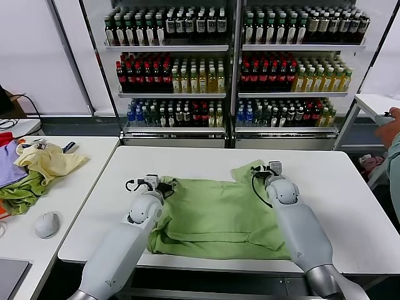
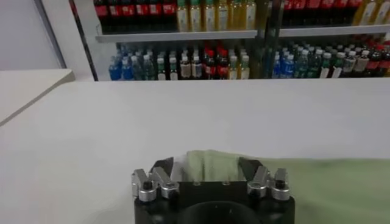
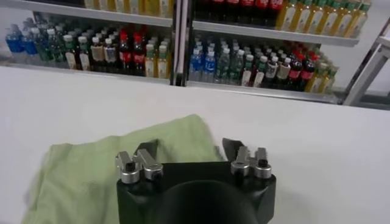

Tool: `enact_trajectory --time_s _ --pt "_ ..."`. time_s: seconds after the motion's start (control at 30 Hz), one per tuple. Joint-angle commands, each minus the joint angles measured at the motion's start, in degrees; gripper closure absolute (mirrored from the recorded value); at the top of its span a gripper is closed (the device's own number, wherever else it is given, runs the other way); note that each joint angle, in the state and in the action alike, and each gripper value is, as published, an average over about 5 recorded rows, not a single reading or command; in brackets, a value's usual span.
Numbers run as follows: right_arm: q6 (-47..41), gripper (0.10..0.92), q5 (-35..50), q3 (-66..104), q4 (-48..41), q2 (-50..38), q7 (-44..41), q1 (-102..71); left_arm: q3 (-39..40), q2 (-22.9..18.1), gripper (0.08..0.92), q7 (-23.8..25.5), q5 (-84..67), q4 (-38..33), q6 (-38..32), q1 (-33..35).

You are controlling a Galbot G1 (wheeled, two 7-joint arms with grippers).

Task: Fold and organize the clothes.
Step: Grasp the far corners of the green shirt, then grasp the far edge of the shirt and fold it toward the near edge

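We have the left gripper (image 1: pixel 167 185) and right gripper (image 1: pixel 265 170) spread apart at the polo shirt's (image 1: pixel 215 215) far corners

Behind the table: you have two shelf racks (image 1: pixel 232 69) packed with rows of bottled drinks (image 1: pixel 169 72).
Side desk on your left: a pale yellow garment (image 1: pixel 50 161), darker green cloth (image 1: pixel 22 192), purple cloth (image 1: pixel 7 164).
Desk's near edge: a grey computer mouse (image 1: pixel 46 224).

A white table (image 1: pixel 350 187) stands in the middle. Far behind it are shelves (image 1: pixel 234 47) full of bottles (image 1: pixel 144 74). At left, a second white table (image 1: pixel 87 169) carries a mouse (image 1: pixel 46 224).
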Motion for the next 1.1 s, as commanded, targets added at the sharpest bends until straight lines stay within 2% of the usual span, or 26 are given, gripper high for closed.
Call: enact_trajectory --time_s 0.03,0.3,0.53,0.7,1.1 --pt "-1.1 0.473 0.7 -0.8 -4.4 1.1 -0.5 1.2 0.4 0.2 0.38 0.3 -0.8 -0.8 0.4 1.1" --pt "-0.7 0.698 2.6 -0.9 1.9 -0.5 -0.9 -2.1 -0.6 1.7 0.614 1.5 -2.7 -4.1 -0.3 3.3" --pt "2.1 0.881 6.5 -0.2 16.9 -4.3 0.1 -8.8 -1.4 3.3 0.813 4.0 -5.1 -9.4 -4.0 5.9" --pt "2.4 0.913 10.4 2.1 25.7 -7.6 0.9 -12.8 -2.3 5.0 0.906 5.2 -5.5 -14.3 -6.8 8.5" --pt "1.4 0.913 14.5 8.9 41.9 -13.3 1.7 -23.0 -5.0 8.9 0.909 5.3 -8.8 -27.6 -7.5 16.3"
